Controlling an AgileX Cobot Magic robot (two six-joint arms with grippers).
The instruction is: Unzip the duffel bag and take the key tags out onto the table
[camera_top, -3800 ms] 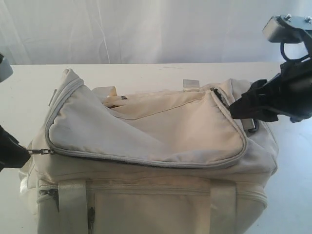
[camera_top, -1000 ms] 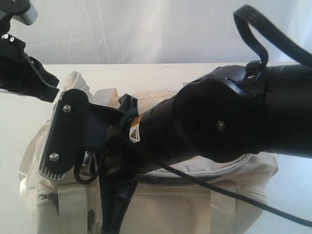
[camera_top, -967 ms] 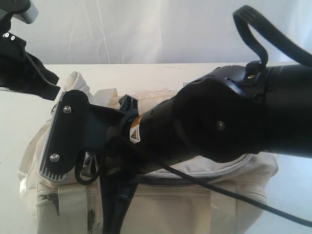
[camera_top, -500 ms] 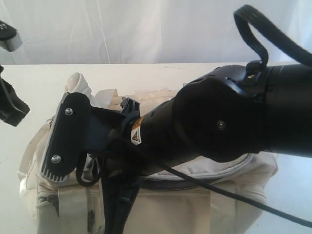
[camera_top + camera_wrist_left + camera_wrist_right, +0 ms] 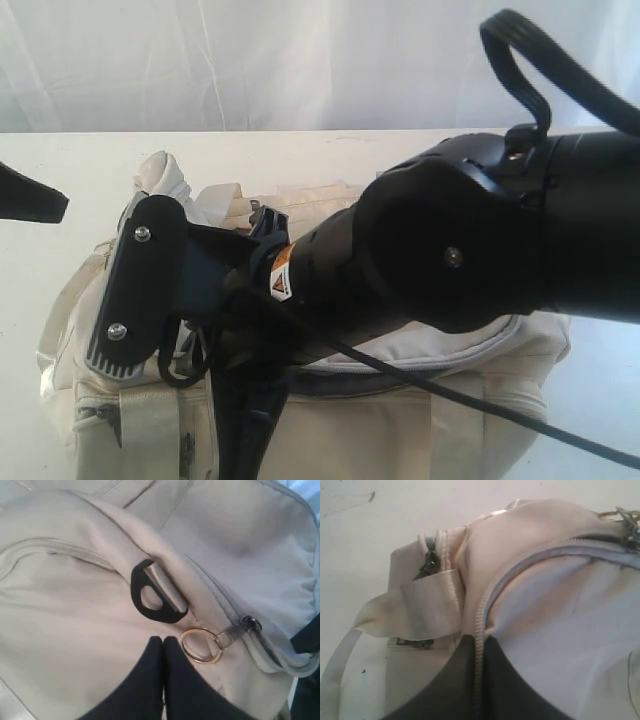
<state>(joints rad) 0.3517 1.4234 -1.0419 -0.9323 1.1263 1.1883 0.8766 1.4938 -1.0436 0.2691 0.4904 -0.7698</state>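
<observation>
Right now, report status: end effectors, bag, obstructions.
Left end effector shut, empty, beside zip ring. Right end effector shut on bag flap edge. Key tags unseen. Right arm blocks outside view.

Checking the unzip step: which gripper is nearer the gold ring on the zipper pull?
Left. The left gripper, shut and empty, has its tips just beside the gold ring, not touching. The right gripper pinches the piped flap edge of the duffel bag, with no ring near its tips.
</observation>
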